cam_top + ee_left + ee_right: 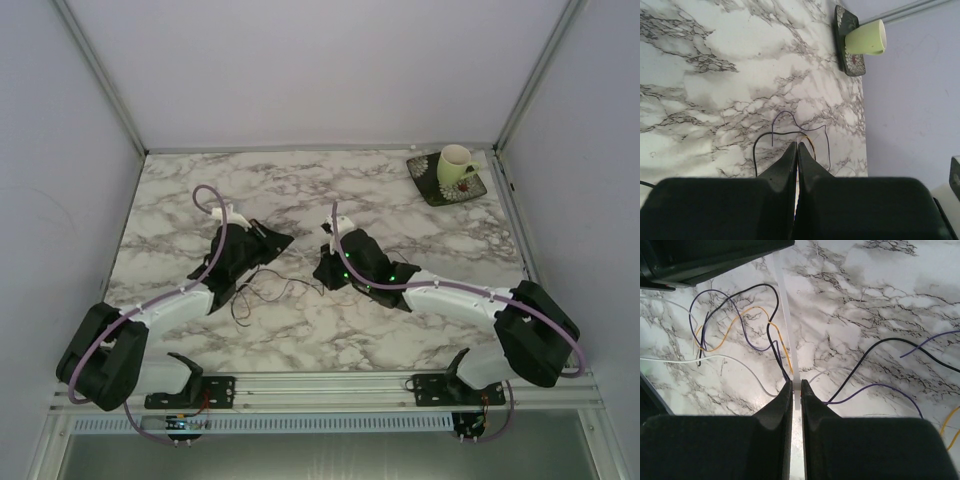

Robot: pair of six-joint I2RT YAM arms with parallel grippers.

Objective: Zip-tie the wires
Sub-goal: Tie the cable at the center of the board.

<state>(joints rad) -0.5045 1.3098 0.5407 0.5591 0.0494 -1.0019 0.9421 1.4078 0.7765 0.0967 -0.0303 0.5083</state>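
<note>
The wires (760,286) are thin black, purple, yellow and white strands looping on the marble table (400,210) between the two grippers, and they also show as wires (265,292) from above. A white zip tie (785,315) runs straight across them. My right gripper (796,383) is shut on its near end. The strap's far end reaches the left gripper (715,255) at the top of the right wrist view. In its own view my left gripper (797,145) is shut, with a pale sliver between its fingers and a few wires (790,132) just beyond its tips.
A light green cup (455,165) sits on a dark patterned saucer (445,188) at the back right corner; the cup (867,37) also appears in the left wrist view. Pale walls enclose the table on three sides. A metal rail (320,385) runs along the near edge.
</note>
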